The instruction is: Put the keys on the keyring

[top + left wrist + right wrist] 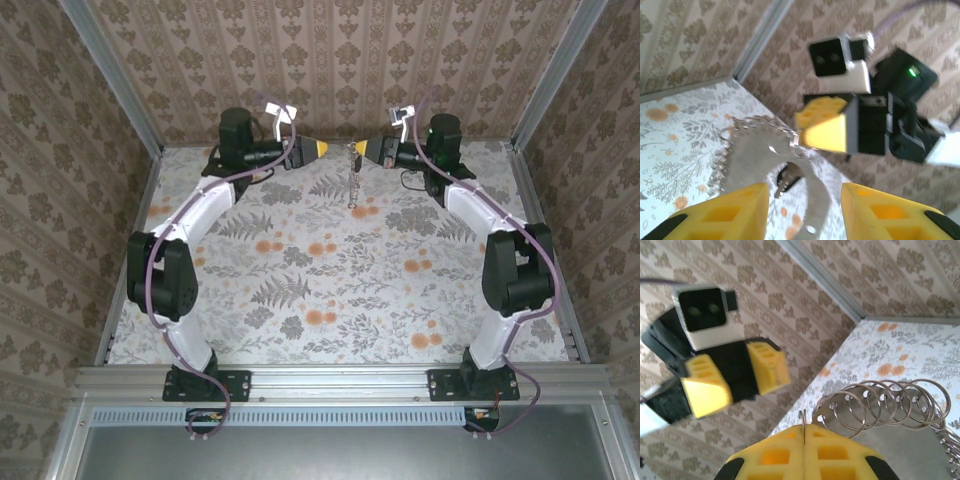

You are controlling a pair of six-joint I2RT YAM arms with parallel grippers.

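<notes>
The keyring (747, 150) is a flat grey band with several wire rings (890, 402) threaded through holes along its edge. It hangs above the far part of the table, seen from above as a thin dangling chain (354, 182). My right gripper (804, 426) is shut on one wire ring at the band's top end. It shows from above (359, 150) and as yellow tips (807, 132) facing the left wrist camera. A tiny key (788, 179) with a black head hangs behind the band. My left gripper (802, 187) is open, its fingers apart and short of the band, and faces the right one (322, 148).
The floral table (330, 290) lies below both arms. The wallpapered back wall (330, 70) and the aluminium corner posts (545, 80) stand close behind the two grippers. Both arm bases sit at the near rail (340, 382).
</notes>
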